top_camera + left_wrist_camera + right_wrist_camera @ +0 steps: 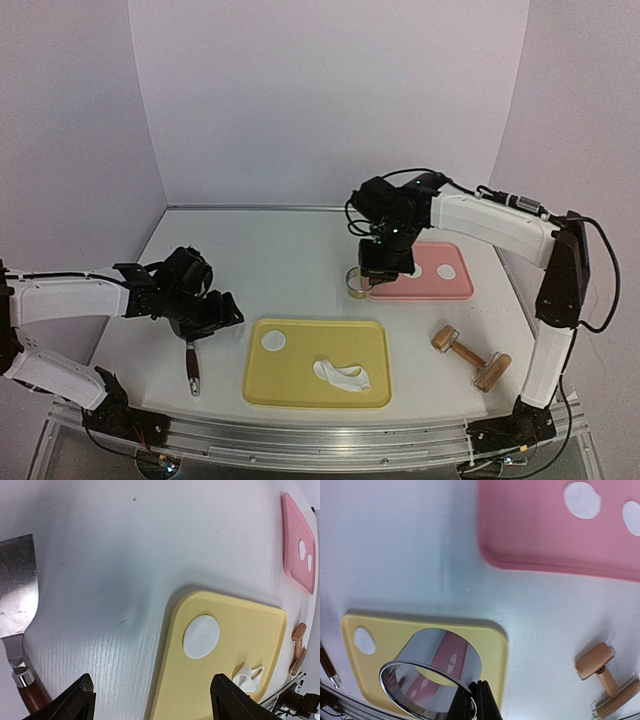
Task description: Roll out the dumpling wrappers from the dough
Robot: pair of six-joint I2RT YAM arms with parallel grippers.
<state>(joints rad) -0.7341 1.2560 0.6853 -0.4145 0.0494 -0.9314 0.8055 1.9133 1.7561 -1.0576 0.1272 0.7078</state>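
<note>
while the right gripper [474,703] pinches the ring cutter [439,652], the left gripper [152,700] gapes empty near the spatula [17,590].

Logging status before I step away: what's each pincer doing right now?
Left pincer: open, holding nothing.
Right pincer: closed on the metal ring cutter.

Light: bright, soft and even, falling from overhead; the walls took a faint lilac cast.
Shadows: grey and soft-edged, one hugging the yellow tray [250,640] in the left wrist view.
Glare: the metal ring cutter [440,650] mirrored pink and yellow; the spatula blade [17,590] gave a dull sheen.
Whites: the dumpling wrappers [581,500] looked nearly blown out.
Sharpness: the top view was slightly soft; the wrist views bowed straight edges.
</note>
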